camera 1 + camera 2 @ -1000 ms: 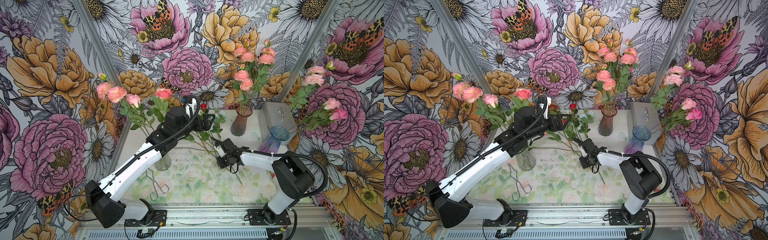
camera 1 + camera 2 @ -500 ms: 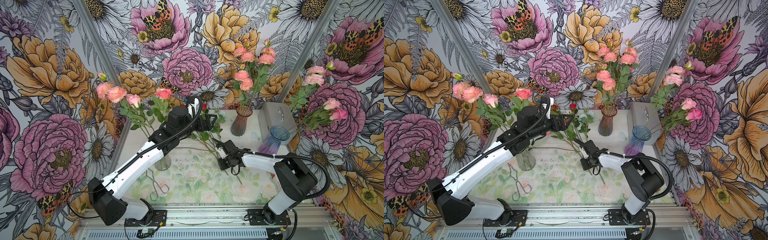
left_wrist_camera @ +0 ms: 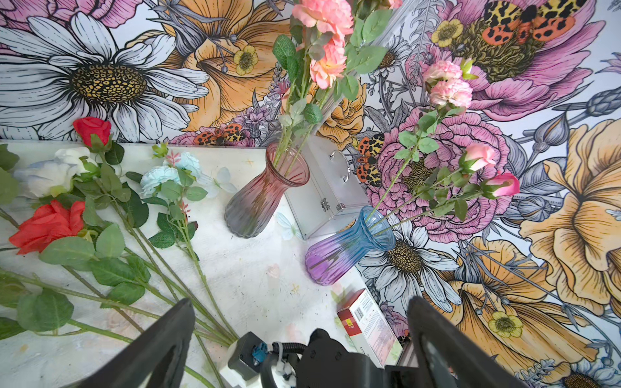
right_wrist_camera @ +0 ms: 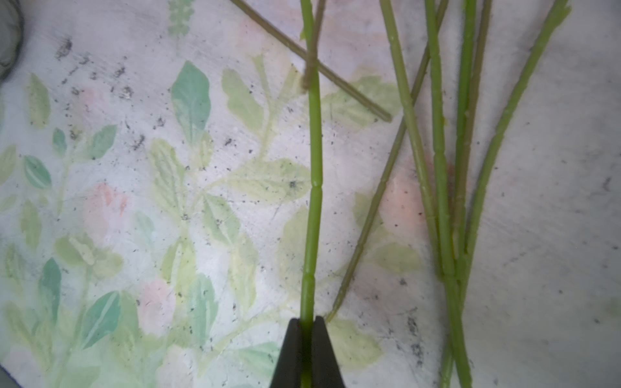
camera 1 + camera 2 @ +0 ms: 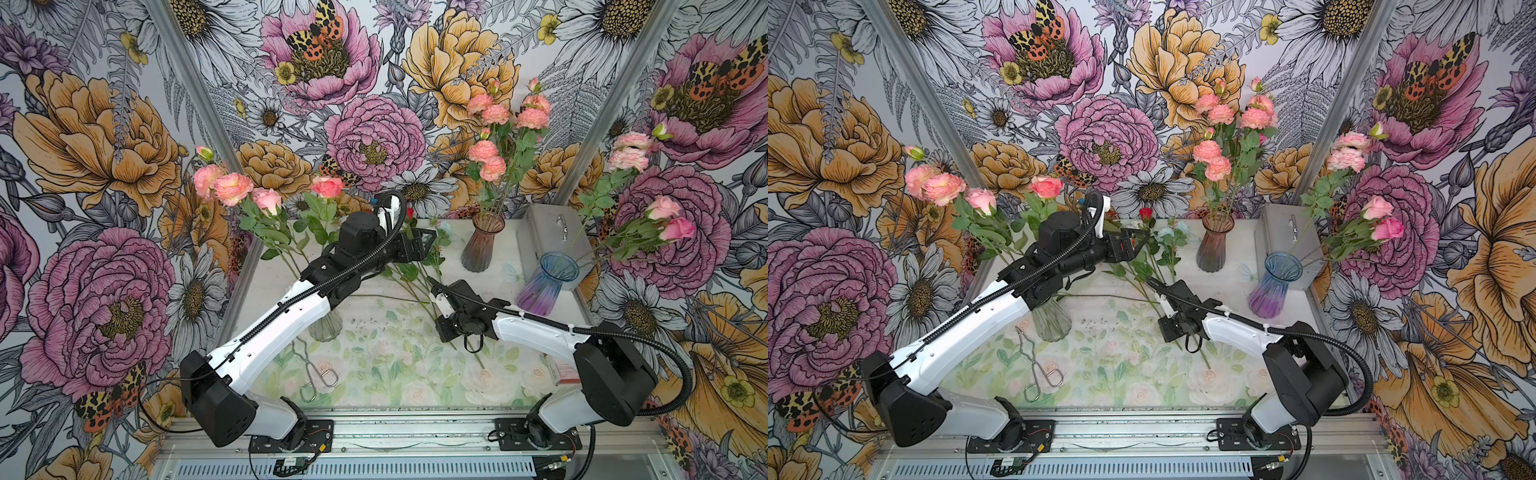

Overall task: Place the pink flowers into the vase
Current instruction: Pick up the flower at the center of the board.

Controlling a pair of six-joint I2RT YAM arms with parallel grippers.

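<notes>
Pink flowers stand in three vases: roses (image 5: 232, 187) in a clear vase (image 5: 326, 328) at the left, carnation heads (image 5: 494, 114) in a brown-pink vase (image 5: 482, 245) at the back, roses (image 5: 677, 228) in a blue-purple vase (image 5: 548, 286) at the right. My right gripper (image 4: 306, 324) is low over the table's middle (image 5: 433, 281), shut on a thin green stem (image 4: 314, 188); its bloom is out of sight. The left gripper (image 5: 428, 241) hangs open over the loose stems at the back, nothing between its fingers (image 3: 168, 336).
Red roses (image 3: 50, 225) and white and pale blue blooms (image 3: 161, 178) lie at the back of the table, stems fanning toward the middle. A metal case (image 5: 552, 237) stands back right, a red-and-white carton (image 5: 561, 370) front right, metal tongs (image 5: 316, 374) front left.
The right gripper's jaws have closed onto the green stem. The left arm has shifted slightly to the right, still open.
</notes>
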